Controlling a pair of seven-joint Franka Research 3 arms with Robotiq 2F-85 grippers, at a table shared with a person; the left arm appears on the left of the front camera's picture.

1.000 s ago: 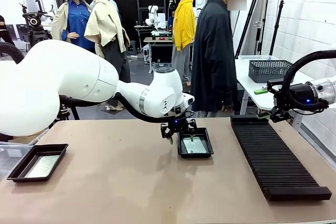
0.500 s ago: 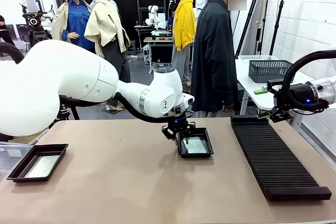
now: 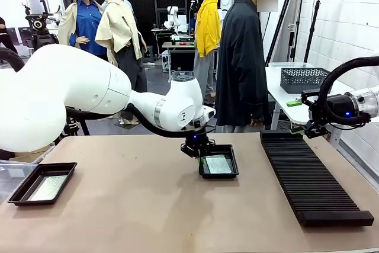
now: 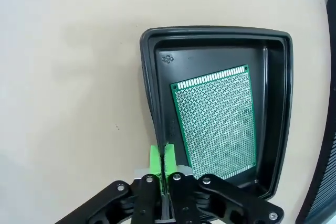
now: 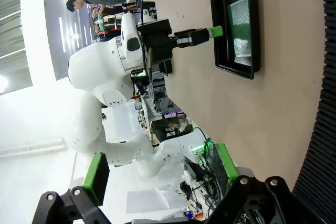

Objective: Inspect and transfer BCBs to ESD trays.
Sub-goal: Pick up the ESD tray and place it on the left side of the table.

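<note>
A glossy black ESD tray (image 3: 232,170) lies mid-table with one green BCB (image 3: 218,163) flat on its floor. My left gripper (image 3: 196,147) is shut on that tray's left rim. In the left wrist view the green pads (image 4: 155,159) pinch the tray wall (image 4: 151,103), and the BCB (image 4: 215,124) lies beside them, untouched. A second ESD tray (image 3: 23,191) at the table's left edge holds another BCB (image 3: 47,186). My right gripper (image 5: 160,174) hangs open and empty above the rack's far end, looking across at the middle tray (image 5: 252,35).
A long ribbed black rack (image 3: 308,182) runs along the right side of the table. A person in a dark coat (image 3: 240,57) stands at the far edge. A dark mesh basket (image 3: 303,78) sits on a side table behind. Bare tabletop spans the front and left.
My left gripper's jaws have closed onto the middle tray's left rim, and the tray has shifted slightly to the left. The right arm has not moved.
</note>
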